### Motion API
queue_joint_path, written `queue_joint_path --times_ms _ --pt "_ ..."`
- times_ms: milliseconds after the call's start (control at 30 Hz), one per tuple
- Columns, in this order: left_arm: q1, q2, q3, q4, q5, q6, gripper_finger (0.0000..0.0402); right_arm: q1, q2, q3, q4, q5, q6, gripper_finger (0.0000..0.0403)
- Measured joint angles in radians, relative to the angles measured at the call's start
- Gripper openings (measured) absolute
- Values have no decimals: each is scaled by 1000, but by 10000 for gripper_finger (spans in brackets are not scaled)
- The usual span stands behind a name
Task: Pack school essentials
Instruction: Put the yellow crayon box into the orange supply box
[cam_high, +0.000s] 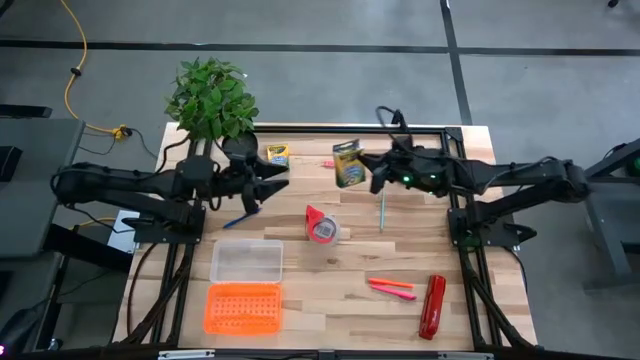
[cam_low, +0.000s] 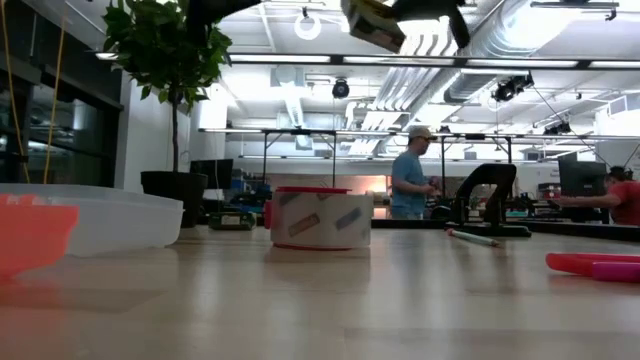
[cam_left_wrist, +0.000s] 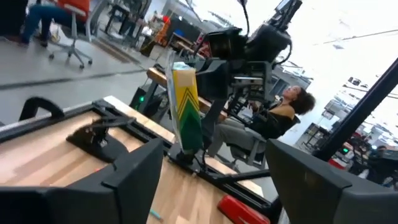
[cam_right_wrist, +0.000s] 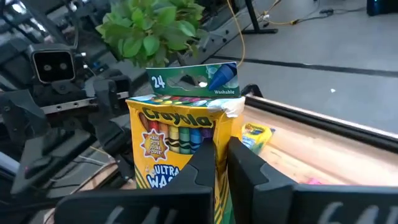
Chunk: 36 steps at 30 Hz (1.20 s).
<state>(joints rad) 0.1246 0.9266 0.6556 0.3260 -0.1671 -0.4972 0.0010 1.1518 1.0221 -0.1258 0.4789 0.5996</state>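
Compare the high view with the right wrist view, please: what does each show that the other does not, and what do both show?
Only the high view shows the tape roll, stapler, markers, teal pencil, blue pen and the clear and orange trays. Only the right wrist view shows the print on the crayon box that the right hand grips. Both show that box, the second crayon box, the plant and the open left hand.

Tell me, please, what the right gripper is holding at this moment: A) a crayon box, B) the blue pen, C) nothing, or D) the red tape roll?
A: the right gripper is shut on a crayon box, lifted above the table in the high view.
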Motion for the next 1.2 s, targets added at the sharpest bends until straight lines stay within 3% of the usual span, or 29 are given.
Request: queue_joint_path --times_ms 233,467,1200 --pt "0 81 1 96 -21 62 280 20 184 170 -5 -7 -46 0" --pt "-1 133 1 95 -33 72 280 26 282 255 -7 -24 -39 0" --pt "0 250 1 259 -167 14 280 26 309 268 43 -9 -24 0"
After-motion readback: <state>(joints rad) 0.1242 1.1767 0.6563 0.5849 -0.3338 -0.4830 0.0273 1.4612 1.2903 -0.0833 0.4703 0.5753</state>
